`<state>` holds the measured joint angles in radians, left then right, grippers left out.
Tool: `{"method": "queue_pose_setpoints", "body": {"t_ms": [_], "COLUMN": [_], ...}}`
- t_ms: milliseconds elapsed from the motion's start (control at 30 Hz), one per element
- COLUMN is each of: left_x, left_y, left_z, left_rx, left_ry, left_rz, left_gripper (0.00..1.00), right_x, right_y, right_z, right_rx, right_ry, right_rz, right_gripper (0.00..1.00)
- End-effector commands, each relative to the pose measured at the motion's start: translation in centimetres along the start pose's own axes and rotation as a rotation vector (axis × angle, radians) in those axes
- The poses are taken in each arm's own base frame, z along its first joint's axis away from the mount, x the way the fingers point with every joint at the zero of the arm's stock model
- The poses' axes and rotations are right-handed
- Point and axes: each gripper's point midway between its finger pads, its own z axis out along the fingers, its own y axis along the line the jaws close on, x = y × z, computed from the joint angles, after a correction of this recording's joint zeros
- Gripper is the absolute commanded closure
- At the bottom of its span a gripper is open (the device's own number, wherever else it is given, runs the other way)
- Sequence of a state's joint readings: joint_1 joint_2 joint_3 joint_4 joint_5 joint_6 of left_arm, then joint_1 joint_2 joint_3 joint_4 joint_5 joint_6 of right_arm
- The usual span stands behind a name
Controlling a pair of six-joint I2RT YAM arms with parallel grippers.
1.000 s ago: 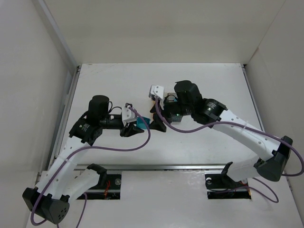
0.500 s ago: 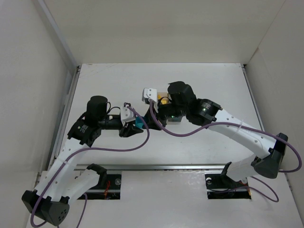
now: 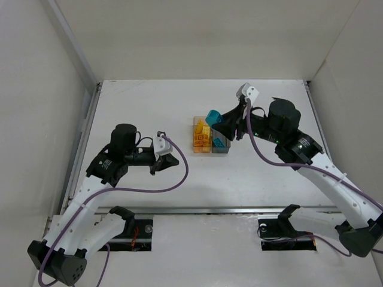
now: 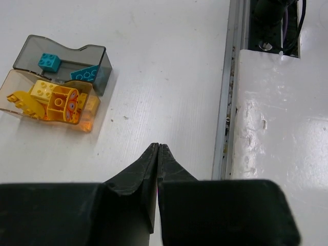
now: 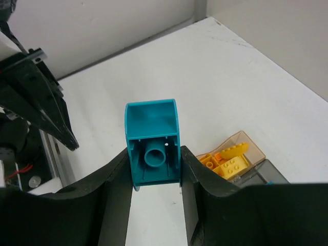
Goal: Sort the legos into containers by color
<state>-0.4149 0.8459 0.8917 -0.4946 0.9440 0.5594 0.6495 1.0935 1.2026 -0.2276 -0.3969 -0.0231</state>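
**Room to spare all round**

Got bare white table (image 3: 137, 101) on every side of the joined containers (image 3: 210, 139), near rail (image 3: 197, 210) well apart. Yellow and orange pieces (image 4: 56, 100) in the amber box (image 4: 13, 81), two teal pieces (image 4: 49, 61) in the smoky grey box (image 4: 66, 54). Right gripper (image 5: 154, 154) clamped on a teal lego (image 5: 152, 133), raised near the boxes. Left gripper (image 4: 157, 148) pinched shut, empty.
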Motion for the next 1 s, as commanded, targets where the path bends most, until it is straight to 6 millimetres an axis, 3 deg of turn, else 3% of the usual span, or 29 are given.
{"method": "queue_pose_setpoints", "body": {"t_ms": [0,200,333,367,400,433,467,533,567,600,633,833,967], "left_x": [-0.2,-0.1,0.1,0.2,0.6,0.6,0.7,1.6,1.6,1.7,2.1,2.8,2.8], "left_y": [-0.3,-0.2,0.8,1.5,1.8,2.9,3.8,5.2,5.6,5.8,5.9,6.2,6.2], "left_z": [-0.2,0.0,0.0,0.1,0.2,-0.2,-0.2,-0.6,-0.7,-0.8,-0.8,-1.2,-1.2], "left_rx": [0.002,0.005,-0.054,-0.084,-0.112,-0.186,-0.231,-0.329,-0.348,-0.358,-0.364,-0.404,-0.404], "left_ry": [-0.014,-0.009,0.002,0.000,0.006,0.014,0.012,0.039,0.039,0.045,0.057,0.073,0.073], "left_rz": [0.000,-0.018,-0.045,-0.049,-0.095,-0.106,-0.119,-0.165,-0.159,-0.143,-0.137,-0.139,-0.139], "left_gripper": [1.00,1.00,1.00,1.00,0.92,0.77,0.42,0.20,0.12,0.06,0.00,0.00,0.00], "right_x": [-0.8,2.5,5.1,5.8,7.1,8.1,10.3,12.4,13.8,14.0,15.9,19.3,20.7], "right_y": [-0.6,-3.9,-8.4,-10.6,-12.0,-13.0,-14.6,-15.6,-15.8,-16.0,-16.4,-17.9,-18.4], "right_z": [0.4,1.6,2.2,1.9,2.4,2.5,2.7,3.2,3.3,3.8,4.5,6.2,6.8], "right_rx": [0.020,0.078,0.280,0.417,0.487,0.548,0.638,0.689,0.705,0.710,0.719,0.777,0.800], "right_ry": [-0.047,0.030,0.076,0.081,0.110,0.141,0.217,0.296,0.353,0.364,0.414,0.487,0.531], "right_rz": [0.047,0.181,0.320,0.345,0.393,0.415,0.436,0.458,0.467,0.480,0.498,0.540,0.552], "right_gripper": [1.00,1.00,1.00,1.00,1.00,1.00,1.00,1.00,1.00,1.00,1.00,0.97,0.77]}}
